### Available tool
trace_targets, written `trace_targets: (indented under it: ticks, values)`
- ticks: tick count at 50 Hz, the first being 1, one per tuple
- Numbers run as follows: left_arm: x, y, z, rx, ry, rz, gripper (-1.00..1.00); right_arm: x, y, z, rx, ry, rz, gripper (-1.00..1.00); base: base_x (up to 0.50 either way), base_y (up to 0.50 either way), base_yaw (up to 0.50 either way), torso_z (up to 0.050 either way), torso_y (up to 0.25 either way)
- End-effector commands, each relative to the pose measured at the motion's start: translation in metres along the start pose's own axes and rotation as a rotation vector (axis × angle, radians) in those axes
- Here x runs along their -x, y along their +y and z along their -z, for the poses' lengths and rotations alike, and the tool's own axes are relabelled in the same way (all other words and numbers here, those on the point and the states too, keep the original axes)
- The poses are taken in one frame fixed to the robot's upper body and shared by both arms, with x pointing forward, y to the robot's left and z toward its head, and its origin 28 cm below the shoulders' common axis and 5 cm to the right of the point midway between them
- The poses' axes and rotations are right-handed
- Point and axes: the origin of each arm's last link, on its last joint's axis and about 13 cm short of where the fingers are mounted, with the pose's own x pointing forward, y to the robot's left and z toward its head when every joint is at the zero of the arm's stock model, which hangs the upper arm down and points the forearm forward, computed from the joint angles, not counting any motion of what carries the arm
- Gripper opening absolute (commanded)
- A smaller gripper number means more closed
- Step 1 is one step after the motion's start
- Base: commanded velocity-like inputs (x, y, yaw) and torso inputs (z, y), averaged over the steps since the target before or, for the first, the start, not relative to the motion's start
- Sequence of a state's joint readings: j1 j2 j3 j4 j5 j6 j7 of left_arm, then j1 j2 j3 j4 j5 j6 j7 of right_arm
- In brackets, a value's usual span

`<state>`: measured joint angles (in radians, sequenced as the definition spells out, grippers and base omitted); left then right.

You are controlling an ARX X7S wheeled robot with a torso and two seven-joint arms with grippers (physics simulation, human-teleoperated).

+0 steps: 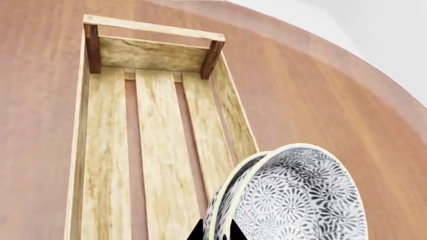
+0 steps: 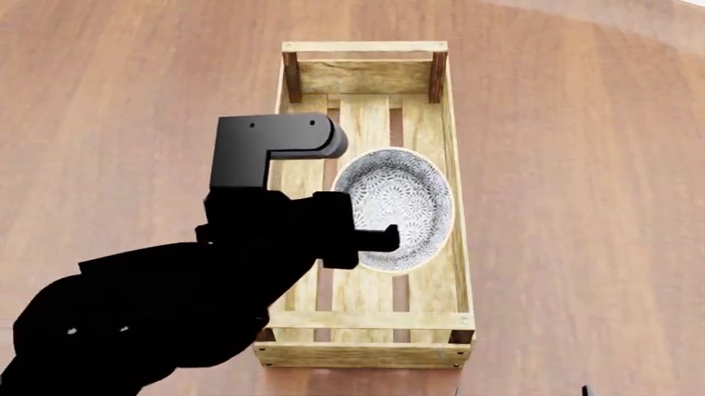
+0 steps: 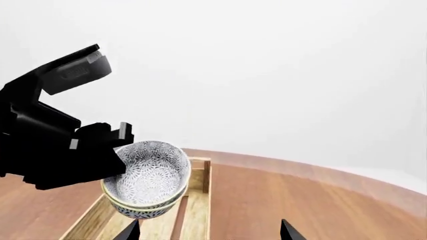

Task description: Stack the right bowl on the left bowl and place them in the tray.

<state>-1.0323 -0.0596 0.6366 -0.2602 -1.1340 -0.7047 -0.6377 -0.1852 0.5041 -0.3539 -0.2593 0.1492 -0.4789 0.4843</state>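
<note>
Two patterned grey-white bowls are stacked, one nested in the other (image 2: 395, 206). My left gripper (image 1: 215, 234) is shut on the rims of the stacked bowls (image 1: 293, 200) and holds them above the tray (image 2: 369, 74), the long light-wood crate with slats and dark corner posts. In the right wrist view the bowls (image 3: 148, 177) hang tilted over the tray (image 3: 197, 210), off its bottom. The tray's far end shows in the left wrist view (image 1: 153, 55). My right gripper (image 3: 210, 232) is open and empty, low beside the tray's near end.
The round brown wooden table (image 2: 573, 165) spreads all round the tray. Its curved edge runs at the far right (image 1: 373, 75). My black left arm (image 2: 165, 305) covers the tray's near left part in the head view.
</note>
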Motion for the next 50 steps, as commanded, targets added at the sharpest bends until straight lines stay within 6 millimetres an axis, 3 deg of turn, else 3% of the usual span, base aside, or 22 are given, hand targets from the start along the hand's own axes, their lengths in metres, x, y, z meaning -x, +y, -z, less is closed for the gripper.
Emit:
trace_targets:
  ticks: [1,22,50]
  values:
    - [-0.005,-0.007,-0.002,0.005,-0.041,0.021,-1.0,-0.001,-0.001,0.0,0.005,-0.015,0.002,1.0,0.0,0.0,0.0,0.0,0.0]
    - [-0.02,-0.01,0.014,-0.077,-0.028,0.009,-1.0,0.001,-0.004,0.004,-0.001,-0.007,0.015,1.0,0.0,0.0,0.0,0.0,0.001]
    - [-0.044,0.006,0.038,-0.085,0.009,0.005,-1.0,0.002,-0.005,0.008,-0.002,0.002,0.02,1.0,0.0,0.0,0.0,0.0,0.001]
